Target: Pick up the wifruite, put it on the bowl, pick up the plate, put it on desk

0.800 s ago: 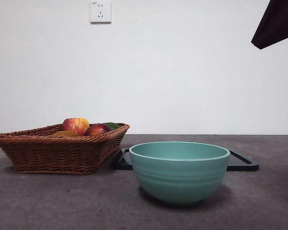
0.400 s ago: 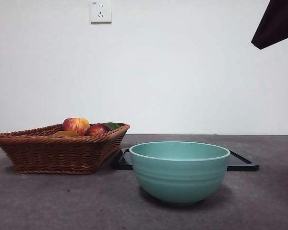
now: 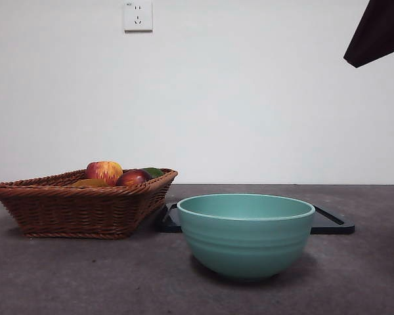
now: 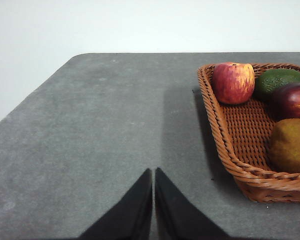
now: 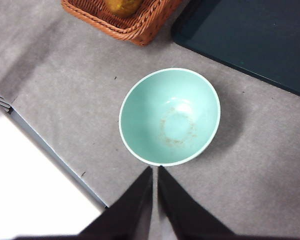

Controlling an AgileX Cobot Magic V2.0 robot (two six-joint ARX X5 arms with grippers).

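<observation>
Front view, level across a dark grey desk (image 3: 65,275) against a white wall. Lower left: brown wicker basket (image 3: 79,210) holding a red-and-yellow apple (image 3: 104,172), a dark red fruit (image 3: 132,178), a green fruit (image 3: 152,172) and, barely peeking over the rim, the ochre-brown wifruite (image 3: 88,183). Lower centre: empty teal bowl (image 3: 245,234), standing apart from the basket, open side up, likely to receive the fruit. Behind the bowl, a flat black plate (image 3: 331,223), tray-like, lying on the desk. Upper right corner: a dark arm tip, waiting.

Left wrist view: left gripper (image 4: 153,172) at bottom centre, jaws pressed together, nothing held, over bare desk beside the basket; wifruite at the right edge, in the near part of the basket.

Right wrist view: right gripper (image 5: 155,171) at bottom centre, jaws closed and empty, high above the bowl's near rim.

Wifruite untouched; picking not yet begun, by the look of it.
</observation>
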